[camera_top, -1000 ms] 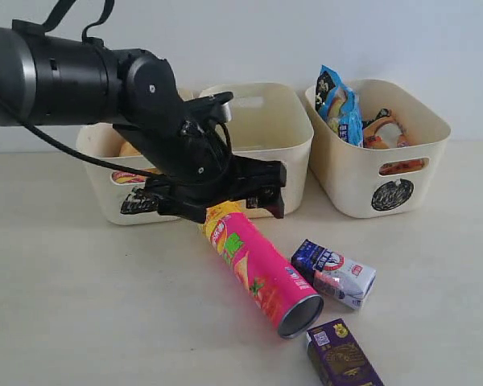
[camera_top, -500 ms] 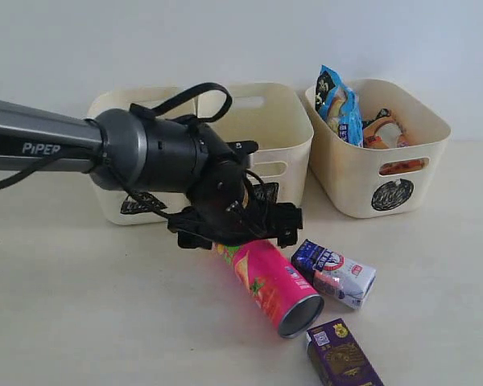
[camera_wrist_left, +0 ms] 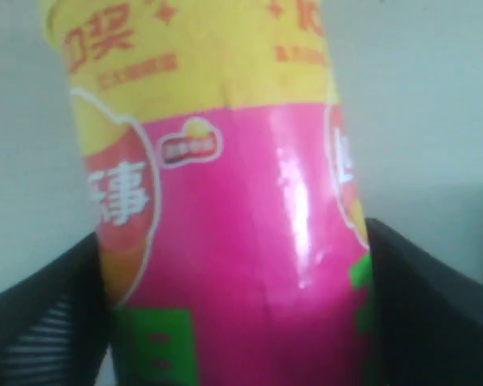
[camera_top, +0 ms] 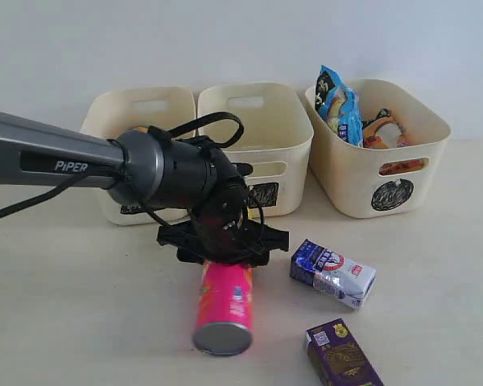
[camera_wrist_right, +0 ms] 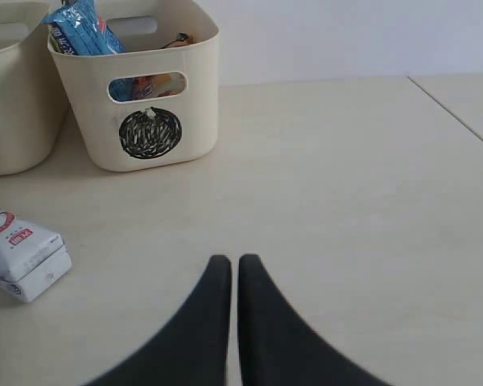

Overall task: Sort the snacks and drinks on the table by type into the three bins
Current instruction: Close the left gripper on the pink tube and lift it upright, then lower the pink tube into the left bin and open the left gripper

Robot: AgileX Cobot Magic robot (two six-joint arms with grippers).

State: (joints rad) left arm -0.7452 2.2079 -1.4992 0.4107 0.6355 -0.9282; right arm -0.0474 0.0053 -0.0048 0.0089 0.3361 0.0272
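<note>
The pink chip tube with a yellow rim lies on the table, its metal end toward the front edge. My left gripper is shut on the tube's upper part; in the left wrist view the tube fills the space between the black fingers. A white and blue carton lies to the tube's right, and a dark purple carton sits near the front edge. My right gripper is shut and empty over bare table, with the white carton off to one side.
Three cream bins stand at the back: the left one, the middle one and the circle-marked one. The circle bin holds a blue packet and an orange packet. My left arm crosses in front of the left bin.
My left gripper has come down and closed around the pink tube. The tube has swung from pointing at the cartons to pointing at the front edge.
</note>
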